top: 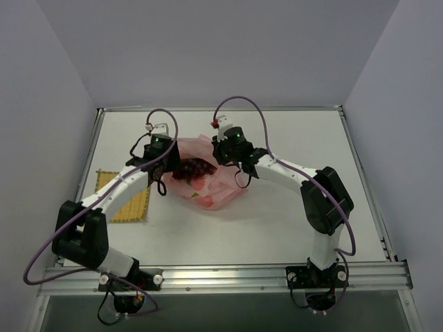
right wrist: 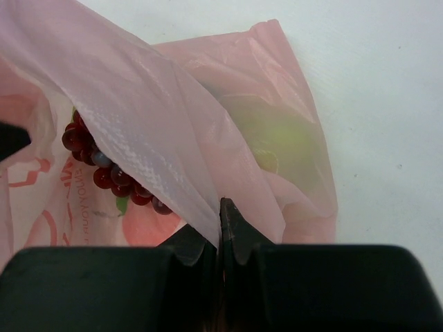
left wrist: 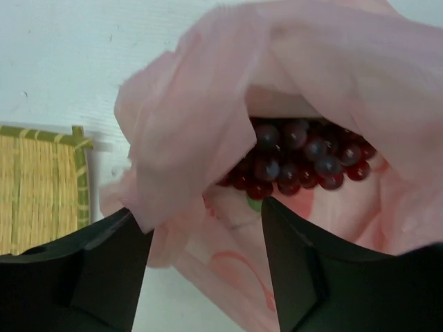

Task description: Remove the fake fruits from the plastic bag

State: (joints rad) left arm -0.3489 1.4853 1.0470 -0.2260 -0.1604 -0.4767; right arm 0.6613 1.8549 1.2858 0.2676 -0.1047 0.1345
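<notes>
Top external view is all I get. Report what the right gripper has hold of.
Observer: The right gripper is shut on a fold of the pink plastic bag, pinched between its fingertips.
Operator: Now the left gripper.
Observer: The left gripper is open at the bag's mouth, with nothing clamped.
Operator: Name a fruit I cannot see.
Observer: A yellow-green fruit shows through the film, beyond the pinched fold.

The right pincer (right wrist: pixel 221 225) pinches a fold of the pink plastic bag (right wrist: pixel 159 117), dark red grapes (right wrist: pixel 104 169) showing inside, above the white bench (right wrist: pixel 374 104).
</notes>
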